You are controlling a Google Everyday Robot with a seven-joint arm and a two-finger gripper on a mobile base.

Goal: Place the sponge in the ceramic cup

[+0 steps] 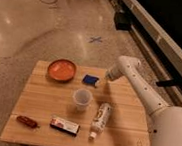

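The dark-blue sponge [90, 80] lies flat on the wooden table [44, 107], toward the back, just right of the orange bowl. The white ceramic cup [82, 99] stands upright near the table's middle, in front of the sponge. My gripper [104, 78] hangs at the end of the white arm just right of the sponge, low over the table and close to the sponge's right edge. Nothing shows in the gripper.
An orange bowl [61, 69] sits at the back left. A white tube [100, 120] lies right of the cup. A black-and-red flat box [65, 125] and a small reddish-brown object [27, 122] lie near the front edge. My arm [142, 92] spans the table's right side.
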